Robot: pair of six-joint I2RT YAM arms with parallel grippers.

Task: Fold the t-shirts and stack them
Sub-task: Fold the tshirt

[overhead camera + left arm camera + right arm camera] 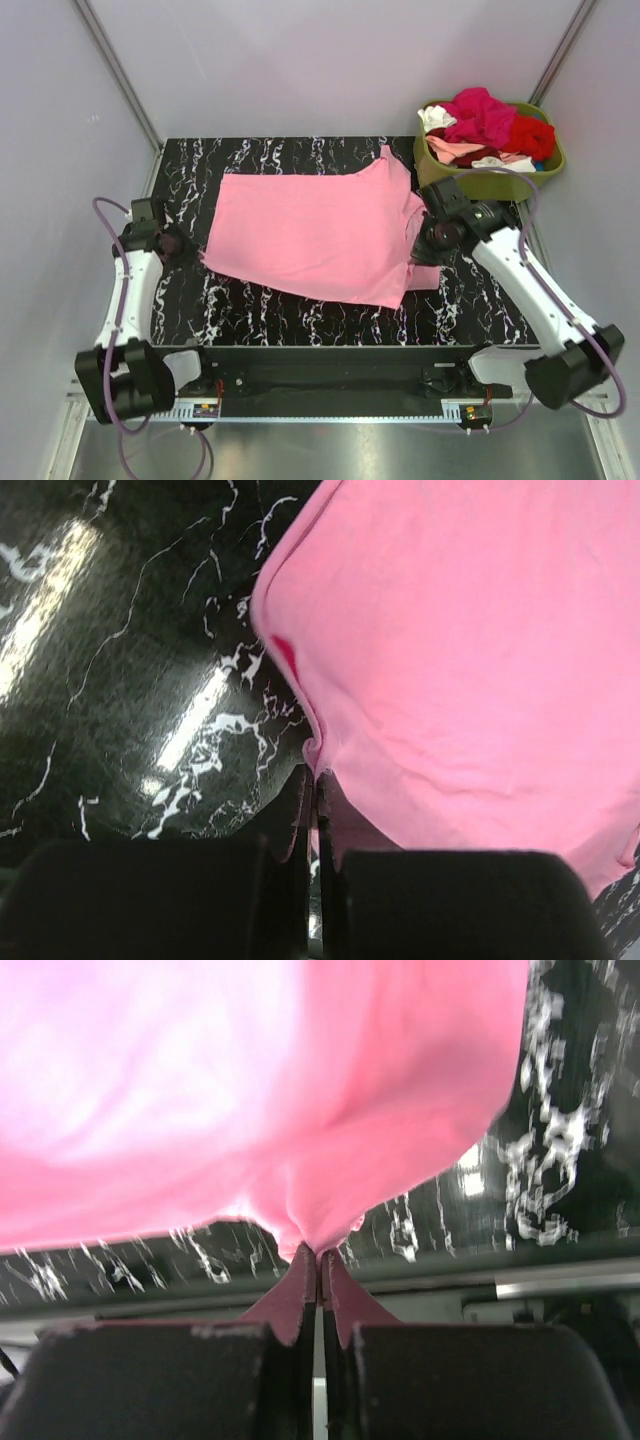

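While we hold the pink t-shirt (320, 235), its long axis runs left-to-right across mid-frame | left gripper (180, 243) pinches its left edge | right gripper (428, 242) pinches its right edge

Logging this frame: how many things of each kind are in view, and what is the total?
Pink t-shirt, spread on the table: 1
Olive-green tub: 1
Heap of crumpled clothes in the tub: 1 (pieces too tangled to count)
Grippers: 2, left gripper and right gripper, each shut on the shirt's edge
Total: 5
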